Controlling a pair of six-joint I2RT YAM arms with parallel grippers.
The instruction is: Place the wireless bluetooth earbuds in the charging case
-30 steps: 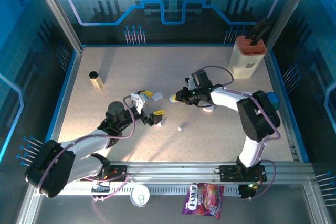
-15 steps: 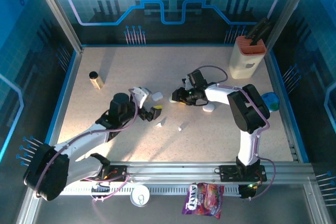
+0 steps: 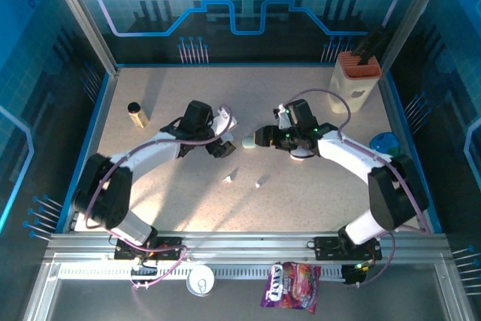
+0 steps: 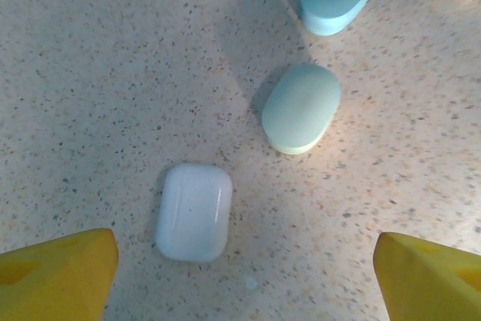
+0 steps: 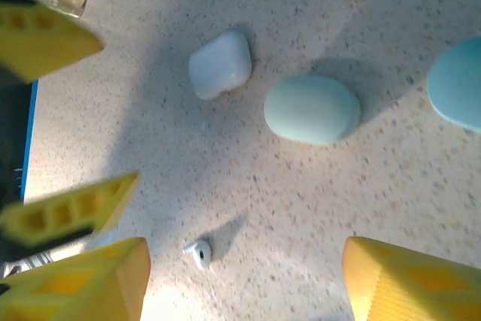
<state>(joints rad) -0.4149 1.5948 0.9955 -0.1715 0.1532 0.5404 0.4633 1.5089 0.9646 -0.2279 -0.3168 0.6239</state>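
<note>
The right hand (image 5: pixel 244 283) hangs over the surface (image 5: pixel 421 208) with its yellow fingers (image 5: pixel 75 280) well apart and nothing between them; the left hand (image 4: pixel 240 276) is spread and empty too. Nearest the right hand, at 11 o'clock from its gap, lies one tiny white earbud (image 5: pixel 200 252). The overhead view shows a second earbud (image 3: pixel 259 183) near it, at its 3 o'clock, both loose and outside any case. A thing that small could skid or flip away if a finger lands off-centre. Farther on, at 12 o'clock, sit the white case (image 5: pixel 220 65) and the mint case (image 5: pixel 312 109), near each other, with a blue case (image 5: pixel 458 84) at 2 o'clock. All look shut, so an earbud brought over now would have nowhere to go, and it might be matched to the wrong case. The left hand's fingers (image 5: pixel 68 212) crowd the same patch at 9 o'clock, so the two hands could knock together or shove a case.
</note>
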